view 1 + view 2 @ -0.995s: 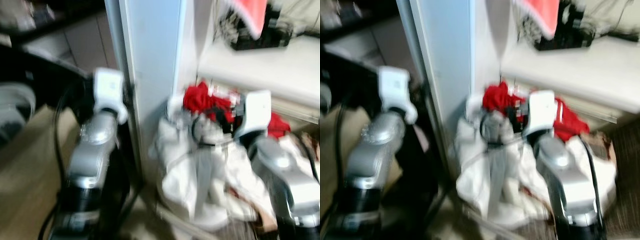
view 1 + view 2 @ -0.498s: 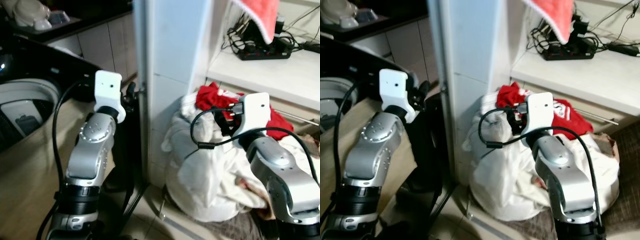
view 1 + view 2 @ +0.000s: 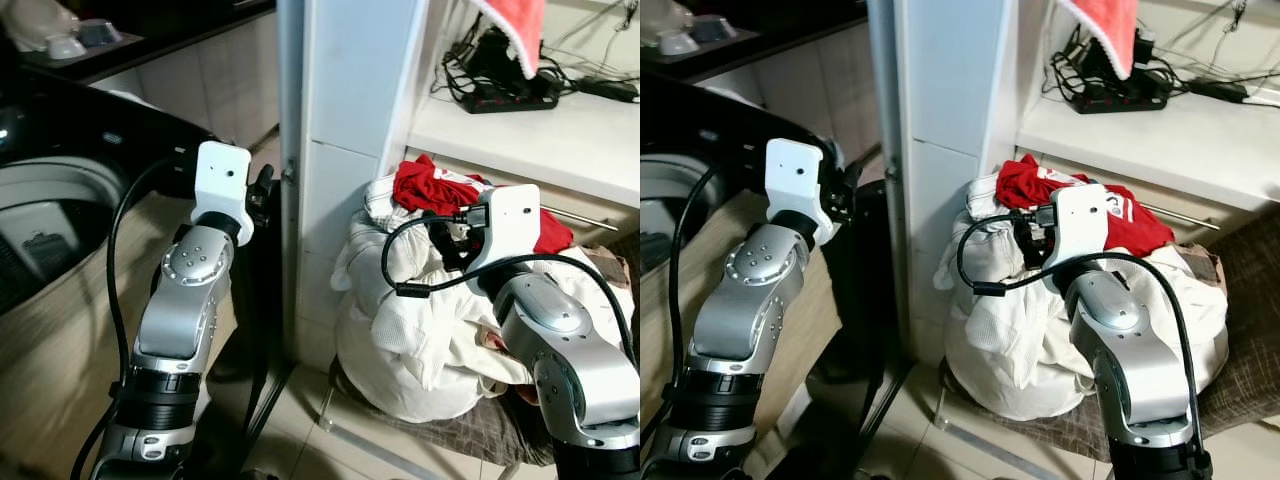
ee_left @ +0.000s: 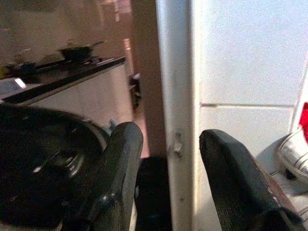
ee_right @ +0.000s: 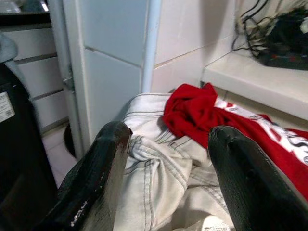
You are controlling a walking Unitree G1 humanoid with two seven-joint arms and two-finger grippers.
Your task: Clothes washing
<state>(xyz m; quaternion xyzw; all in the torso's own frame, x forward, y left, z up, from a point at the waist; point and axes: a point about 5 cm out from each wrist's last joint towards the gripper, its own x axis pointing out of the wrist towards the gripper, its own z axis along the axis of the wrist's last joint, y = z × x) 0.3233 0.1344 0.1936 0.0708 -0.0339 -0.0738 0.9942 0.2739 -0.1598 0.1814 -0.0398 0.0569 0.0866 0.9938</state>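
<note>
Right hand spread, just above red garment, laundry pile

**Clearance around the laundry heap**

The right gripper, jaws apart, faces the red garment atop the white clothes pile with open air between. A white tiled pillar separates the left gripper from the pile; the counter overhangs behind.

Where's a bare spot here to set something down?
The white shelf is bare between the power strip and its front edge. The tile floor beside the laundry pile is a narrow free strip. The pile itself is heaped, with the right gripper over it.
</note>
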